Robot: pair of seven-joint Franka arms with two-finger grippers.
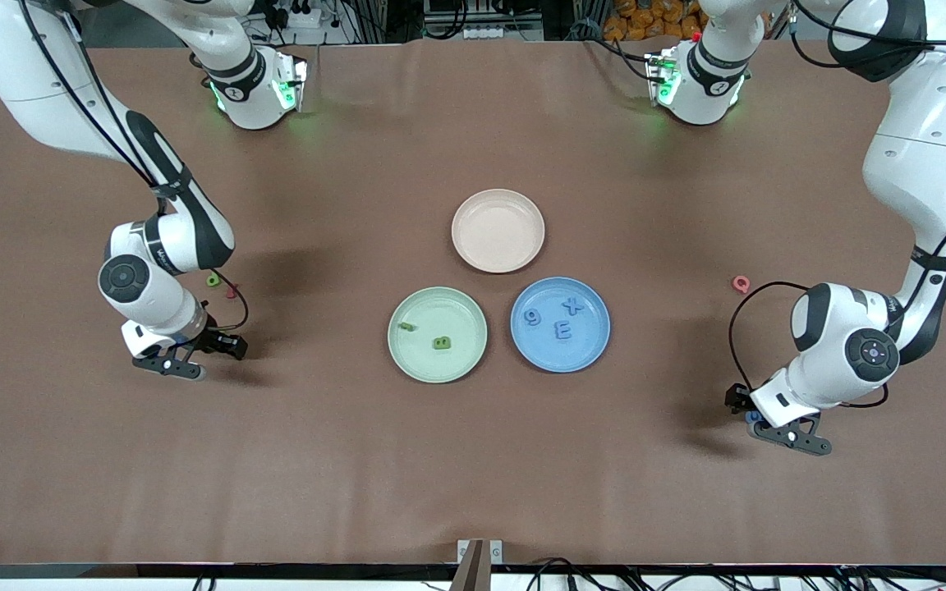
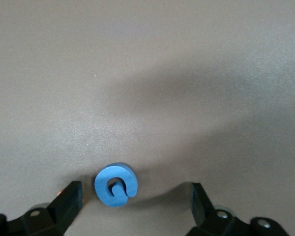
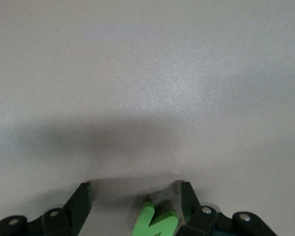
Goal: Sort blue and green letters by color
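The left gripper is hanging low over the bare table at the left arm's end, and its fingers are standing wide apart with nothing gripped. The left wrist view is showing what the front view barely gives: a blue G is lying flat on the table between those fingers, close to one of them but apart from both, its opening turned toward the other finger; in the front view only a blue speck is peeking out beside the wrist. The right gripper is sitting low over the table at the right arm's end, fingers also spread. The right wrist view is revealing a green N between them, lying flat and close against one finger; whether it is touching cannot be told, and the picture's edge is cutting off part of it. The front view is hiding that letter under the arm. Only the front view is showing the plates: a green plate is carrying a green B and a smaller green piece, and a blue plate beside it is carrying the 9, X and E. A pink plate is sitting farther from the camera.
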